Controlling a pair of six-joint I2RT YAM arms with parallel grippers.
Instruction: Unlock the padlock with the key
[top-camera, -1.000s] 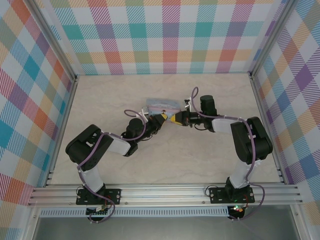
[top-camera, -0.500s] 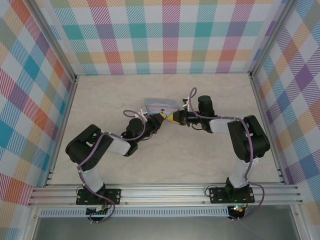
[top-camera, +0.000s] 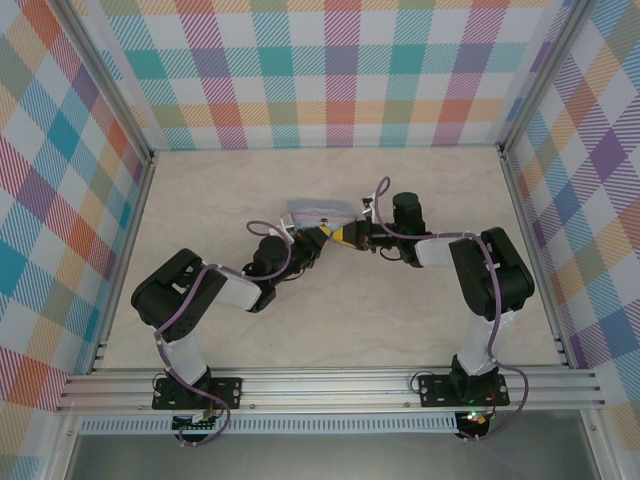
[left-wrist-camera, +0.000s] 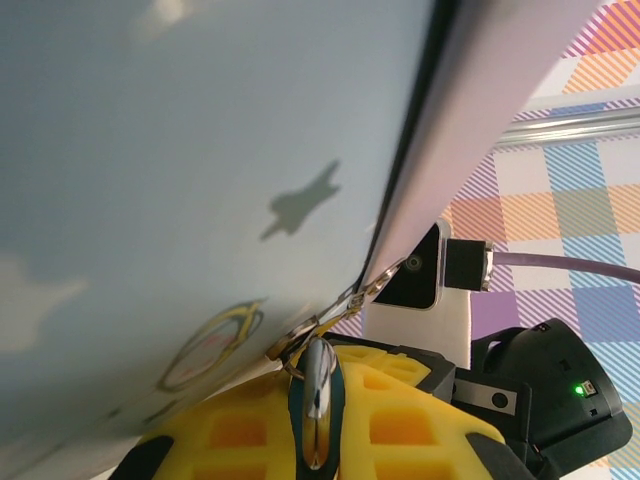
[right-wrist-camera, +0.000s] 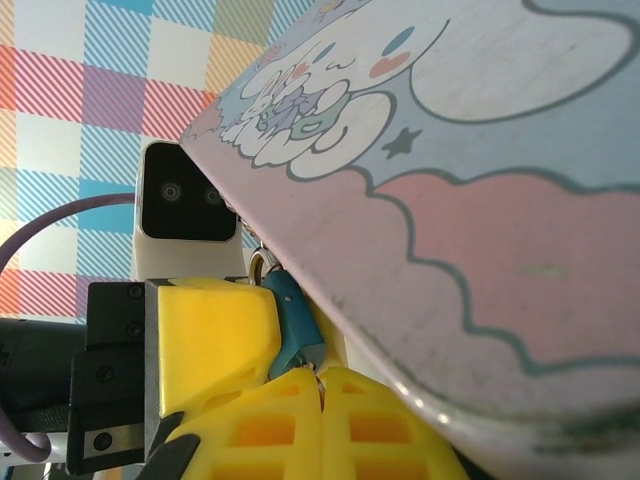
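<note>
- View from above: my left pincer (top-camera: 320, 237) reaches in from 8 o'clock and my right pincer (top-camera: 343, 235) from 3 o'clock. The tips are almost nose to nose in the middle of the table (top-camera: 400, 190).
- At 12 o'clock from that meeting point, just beside both tips, sits the pastel-blue cartoon tin (top-camera: 322, 211).
- On the left wrist camera, there's the padlock (left-wrist-camera: 318, 395)! It shows edge-on, teal rim and silvery face, wedged between my yellow pads (left-wrist-camera: 230, 430). My left pincer is clamped on it.
- The shackle (left-wrist-camera: 298, 347) pokes out toward 11 o'clock, right against the tin's edge. A few more small metal loops sit just past it at 1 o'clock.
- On the right wrist camera, my right pincer's two yellow pads are pressed flat together, with only a thin seam between them.
- At the tip of that seam is a glint of grey metal, the key (right-wrist-camera: 316, 363), pinched in my right pincer. It touches the padlock's lower end.
- From there the padlock's teal body slants up toward 11 o'clock. The tin looms over it on one side and my left finger's yellow block (right-wrist-camera: 210, 330) is close on the other.
- I can't tell how deep the key sits; it's too small to make out.
</note>
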